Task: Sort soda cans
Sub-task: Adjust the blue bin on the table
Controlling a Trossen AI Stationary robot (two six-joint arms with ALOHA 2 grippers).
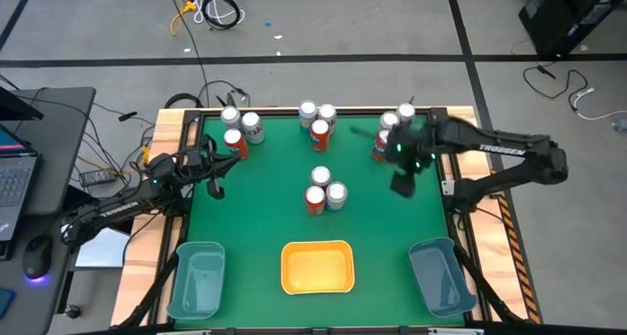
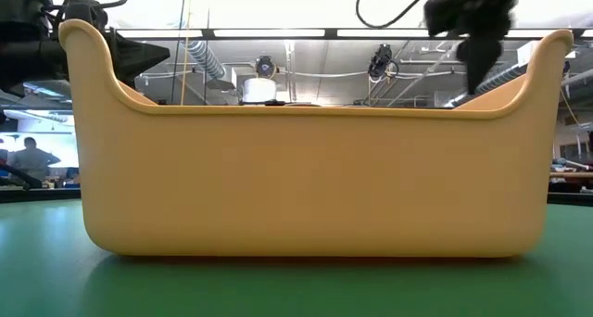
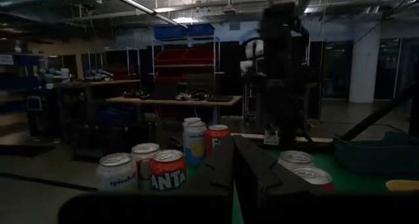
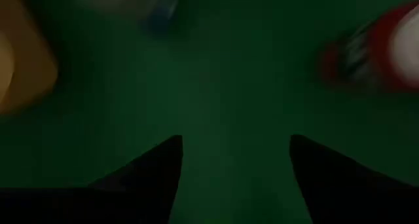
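Soda cans (image 1: 322, 189), small silver-topped cylinders with red or silver bodies, stand in groups across the green table (image 1: 265, 208).
From above, three cluster at centre, others toward 11, 12 and 1 o'clock; the low view shows only the yellow plastic bin (image 2: 315, 178), which hides them. The left wrist view reads "Fanta" on a red can (image 3: 167, 174). The left gripper (image 1: 214, 188) is pressed together at 9 o'clock; the right gripper (image 4: 236, 165), spread, hangs over bare felt.
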